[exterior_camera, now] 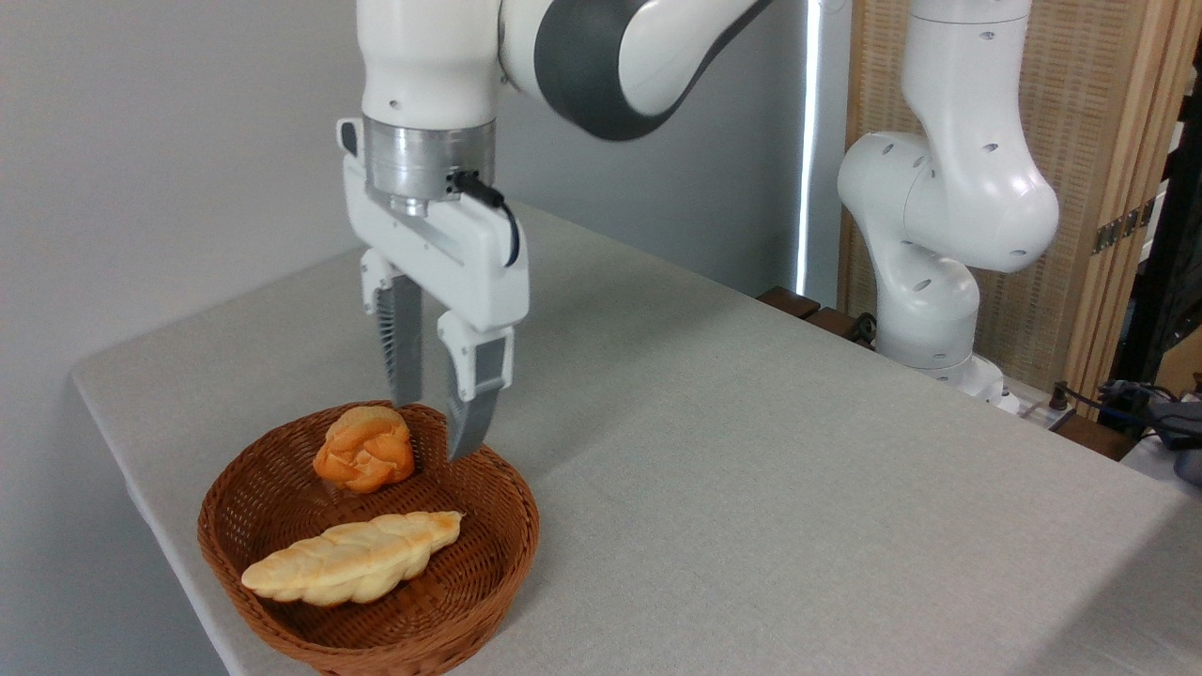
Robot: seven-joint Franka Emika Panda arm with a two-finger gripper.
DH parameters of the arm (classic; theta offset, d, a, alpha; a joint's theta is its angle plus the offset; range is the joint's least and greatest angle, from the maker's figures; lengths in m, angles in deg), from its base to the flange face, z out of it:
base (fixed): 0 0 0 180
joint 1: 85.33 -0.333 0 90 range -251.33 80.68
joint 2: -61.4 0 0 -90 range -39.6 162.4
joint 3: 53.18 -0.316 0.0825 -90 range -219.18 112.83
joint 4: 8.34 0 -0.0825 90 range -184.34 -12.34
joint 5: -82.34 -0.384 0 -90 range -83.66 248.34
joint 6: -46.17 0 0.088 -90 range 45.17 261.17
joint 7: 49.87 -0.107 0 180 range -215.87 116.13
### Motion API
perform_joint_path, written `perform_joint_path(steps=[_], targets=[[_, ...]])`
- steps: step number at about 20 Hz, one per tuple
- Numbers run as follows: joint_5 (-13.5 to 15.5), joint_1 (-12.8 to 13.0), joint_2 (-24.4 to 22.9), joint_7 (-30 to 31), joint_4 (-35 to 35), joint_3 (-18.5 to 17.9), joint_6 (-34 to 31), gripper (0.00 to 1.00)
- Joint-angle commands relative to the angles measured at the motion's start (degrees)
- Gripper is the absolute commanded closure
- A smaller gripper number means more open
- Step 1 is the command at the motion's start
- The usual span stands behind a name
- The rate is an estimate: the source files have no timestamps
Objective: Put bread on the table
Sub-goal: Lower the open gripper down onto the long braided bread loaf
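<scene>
The bread (pixel 352 558), a long pale golden braided loaf, lies across the front of a brown wicker basket (pixel 488 554). My gripper (pixel 434 427) hangs open above the basket's back rim, fingers pointing down, nothing between them. Its tips are behind and above the loaf, right beside a small round orange knotted bun (pixel 364 449) that sits at the back of the basket. The table (pixel 751 451), covered in light grey-beige cloth, carries the basket near its front left corner.
The arm's white base (pixel 925 319) stands at the table's far right edge. Cables and dark gear (pixel 1155 413) lie off the right side. A grey wall runs behind, and a wooden screen (pixel 1080 113) stands at the back right.
</scene>
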Motion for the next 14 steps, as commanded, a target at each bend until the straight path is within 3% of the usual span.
perform_joint_path(steps=[1,14], targets=[[0.58,0.09,2.21,4.07,0.39,1.15,6.18,0.0],[-0.03,0.18,10.13,5.66,0.3,2.38,20.17,0.0]])
